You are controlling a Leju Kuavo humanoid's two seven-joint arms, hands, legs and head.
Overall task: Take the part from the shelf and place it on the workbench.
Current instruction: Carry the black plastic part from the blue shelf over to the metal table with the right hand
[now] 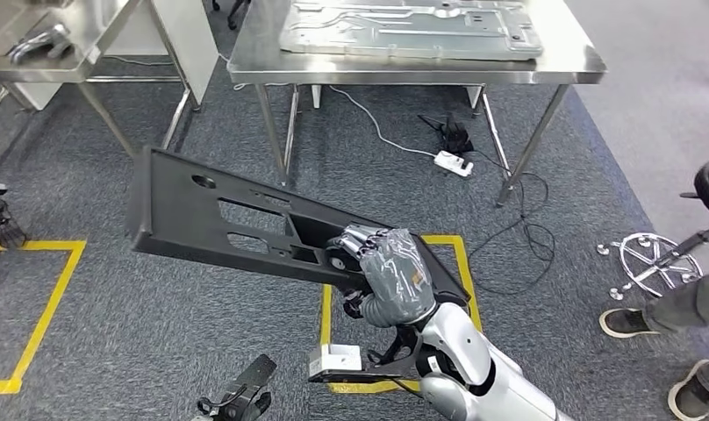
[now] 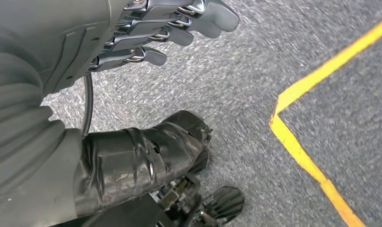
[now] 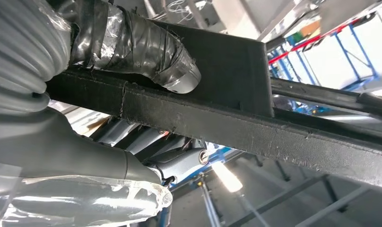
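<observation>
- Part [image 1: 237,224]: a long, flat black panel with cut-out slots, carried in the air above the grey carpet, well short of the workbench. It slopes, its far left end highest. It is gripped near its right end only, so most of its length juts out leftward unsupported.
- Left hand [image 2: 146,28]: hangs low over the carpet beside a yellow floor line [image 2: 312,85], fingers loosely spread, holding nothing. It seems idle, since one hand carries the load.
- Right hand [image 1: 390,272]: clenched on the part's near edge. In the right wrist view the taped thumb [image 3: 146,47] presses one face while the fingers wrap the other.
- Workbench [image 1: 562,66]: steel table ahead, already bearing a grey metal sheet [image 1: 412,31]; the likely drop spot.
</observation>
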